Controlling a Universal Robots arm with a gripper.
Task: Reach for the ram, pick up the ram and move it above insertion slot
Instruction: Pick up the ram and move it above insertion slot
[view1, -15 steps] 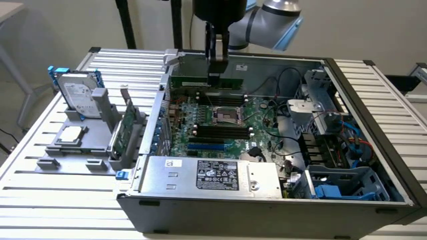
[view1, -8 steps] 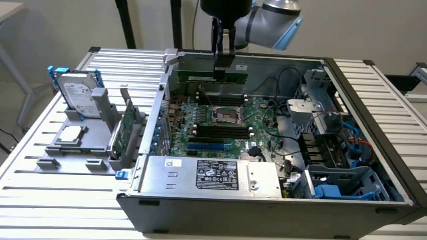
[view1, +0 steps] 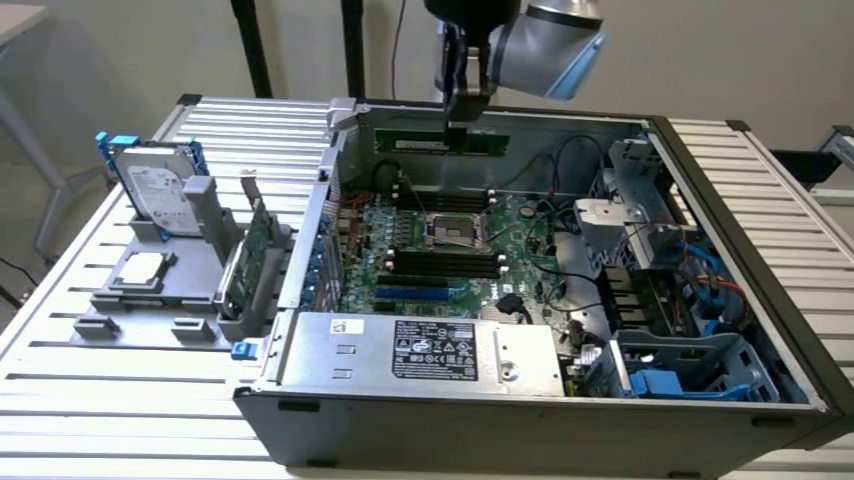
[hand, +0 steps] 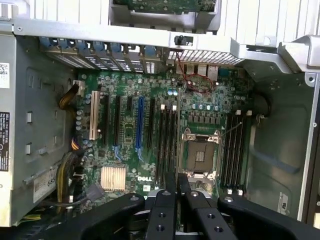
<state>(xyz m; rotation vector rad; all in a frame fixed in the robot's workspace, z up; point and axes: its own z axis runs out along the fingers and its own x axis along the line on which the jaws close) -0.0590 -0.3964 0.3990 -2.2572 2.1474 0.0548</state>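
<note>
Above the far edge of the open case (view1: 747, 250), I see my gripper (view1: 458, 128) clamped on the ram (view1: 441, 143), held level, clear air over the motherboard (view1: 441, 250).

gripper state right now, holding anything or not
Gripper: shut on the ram, held in the air over the open case.

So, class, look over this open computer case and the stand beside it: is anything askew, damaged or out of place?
Nothing looks damaged or spilled. One thing is out of its slot: the ram, a thin green stick, hangs level from the gripper above the motherboard near the case's back wall. The hard drive stands upright in the grey stand.
</note>
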